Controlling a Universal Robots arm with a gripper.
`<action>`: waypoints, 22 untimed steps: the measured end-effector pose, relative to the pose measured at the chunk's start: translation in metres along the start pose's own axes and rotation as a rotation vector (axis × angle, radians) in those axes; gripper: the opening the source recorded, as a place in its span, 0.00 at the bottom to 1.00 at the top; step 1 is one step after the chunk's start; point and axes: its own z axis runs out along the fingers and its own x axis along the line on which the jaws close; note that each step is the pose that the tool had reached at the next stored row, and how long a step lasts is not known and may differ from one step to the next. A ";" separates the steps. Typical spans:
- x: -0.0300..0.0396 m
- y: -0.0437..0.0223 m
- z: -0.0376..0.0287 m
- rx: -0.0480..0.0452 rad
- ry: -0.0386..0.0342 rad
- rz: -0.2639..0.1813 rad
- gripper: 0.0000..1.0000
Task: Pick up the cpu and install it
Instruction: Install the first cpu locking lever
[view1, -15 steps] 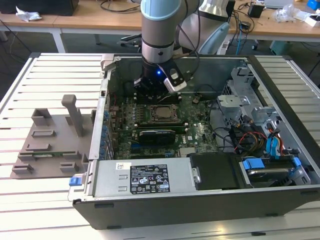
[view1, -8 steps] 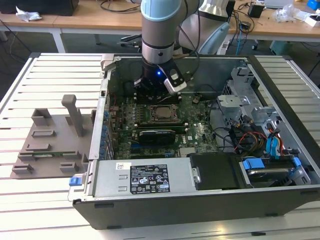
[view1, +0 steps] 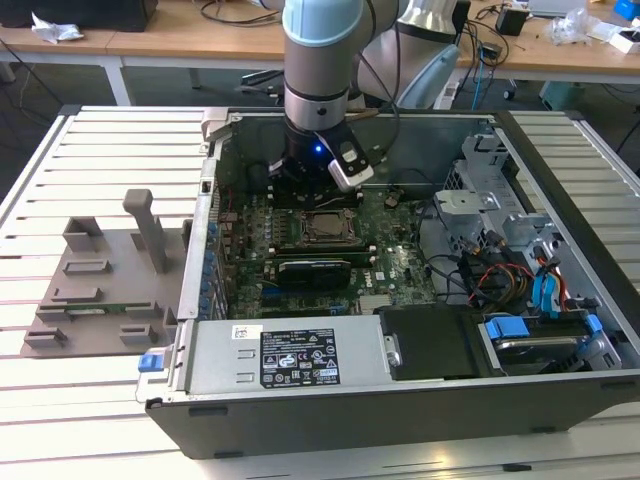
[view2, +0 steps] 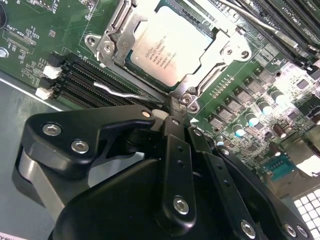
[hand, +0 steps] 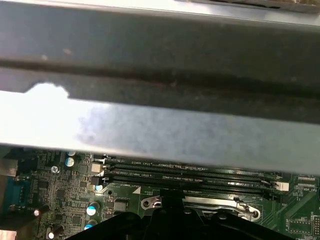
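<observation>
One small flat square cpu (view2: 172, 47) with a silvery-white metal top sits in the socket of the green motherboard (view1: 400, 270), and I see it most plainly in the second wrist view: it lies flat, face up, framed by the silver metal retention bracket (view2: 112, 40). Being square, it has no long axis that I can pick out; its edges run skewed to the picture, in line with the black memory slots (view2: 95, 82) just beside the bracket. In the exterior view the same chip (view1: 325, 226) shows as a pale square inside the open grey computer case (view1: 330, 400), which rests on the slatted white surface (view1: 60, 400).

My black gripper (view2: 172, 112) hangs just above the bracket's near corner, and its jaws look closed together on nothing; whether the tips touch the bracket screw I cannot tell. From outside, the gripper (view1: 315, 185) is over the board right behind the socket, under the arm's blue-grey wrist.

The first wrist view gives me what the others do not: the grey metal case wall (hand: 160, 90) close up, with the long memory slots (hand: 190, 177) and a strip of the bracket (hand: 200, 202) beneath it.
</observation>
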 end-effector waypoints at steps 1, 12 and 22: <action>-0.0002 -0.0001 0.0008 0.0000 0.0000 0.000 0.11; -0.0029 0.0039 0.0007 -0.0003 -0.0002 -0.001 0.11; -0.0409 0.0015 0.0034 -0.0031 0.0255 0.002 0.11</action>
